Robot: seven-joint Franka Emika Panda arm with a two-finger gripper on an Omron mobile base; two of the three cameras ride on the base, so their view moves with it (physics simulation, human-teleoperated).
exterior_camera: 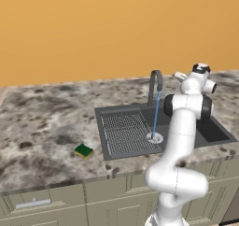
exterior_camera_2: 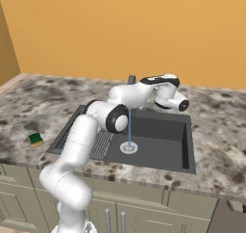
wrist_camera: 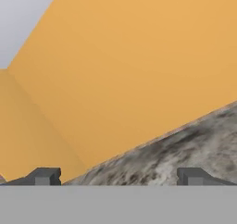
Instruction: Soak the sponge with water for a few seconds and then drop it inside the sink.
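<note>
The sponge [exterior_camera: 83, 151] lies flat on the marbled counter [exterior_camera: 42, 122] in the lower left of the left base view, green face up over its yellow base, just off the left edge of the sink [exterior_camera: 122, 155] and apart from it. In the right base view the sponge [exterior_camera_2: 35, 139] sits at the left-middle of the frame, again on the counter [exterior_camera_2: 216, 131] beside the sink's ribbed drainboard [exterior_camera_2: 65, 136].

The water [exterior_camera: 155, 114] runs as a thin light-blue stream from the curved faucet [exterior_camera: 154, 80] near the centre of the left base view, straight down to the round silver drain [exterior_camera: 155, 137]. In the right base view the water [exterior_camera_2: 129, 128] falls at the centre of the frame onto the drain [exterior_camera_2: 129, 148], inside the dark basin of the sink [exterior_camera_2: 190, 145].

The white arm bends over the sink in both base views; its hand is in the upper right of the left base view, close beside the faucet. In the hand view the gripper [wrist_camera: 118, 177] stands wide, its two dark tips far apart at the bottom of the frame with nothing between them, facing the orange wall [wrist_camera: 139, 56] and a slanting strip of the counter [wrist_camera: 185, 149] at the lower right.

No brand, label or readable writing appears on any surface.
</note>
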